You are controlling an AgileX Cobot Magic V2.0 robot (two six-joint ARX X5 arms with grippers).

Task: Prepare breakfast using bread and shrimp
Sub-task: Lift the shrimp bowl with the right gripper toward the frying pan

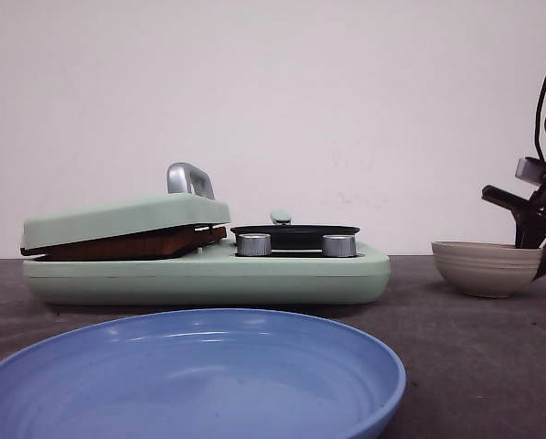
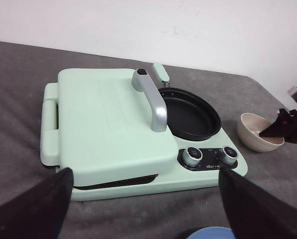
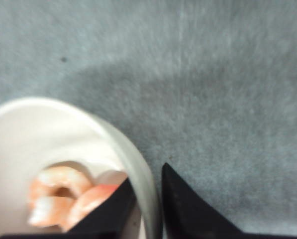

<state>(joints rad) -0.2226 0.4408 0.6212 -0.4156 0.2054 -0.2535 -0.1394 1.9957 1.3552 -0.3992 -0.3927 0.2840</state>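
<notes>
Right end effector [image 3: 147, 199] straddles the bowl [image 3: 138, 164] rim, fingers clamped on it | shrimp [image 3: 63, 196] just inside, beside inner finger | left end effector [image 2: 146, 199] spread wide, empty

I see the breakfast maker [image 1: 208, 274] on the table [image 1: 455, 357], left of centre, its lid [image 1: 126, 218] down over the left half and the pan [image 1: 295, 232] set in the right half. Two knobs [image 1: 253, 244] sit on its near right edge. The plate [image 1: 199, 380] lies nearest me. The bowl [image 1: 487, 267] stands far right, the shrimp [image 3: 63, 196] in it. My right pincer [image 3: 148, 199] straddles its rim.
</notes>
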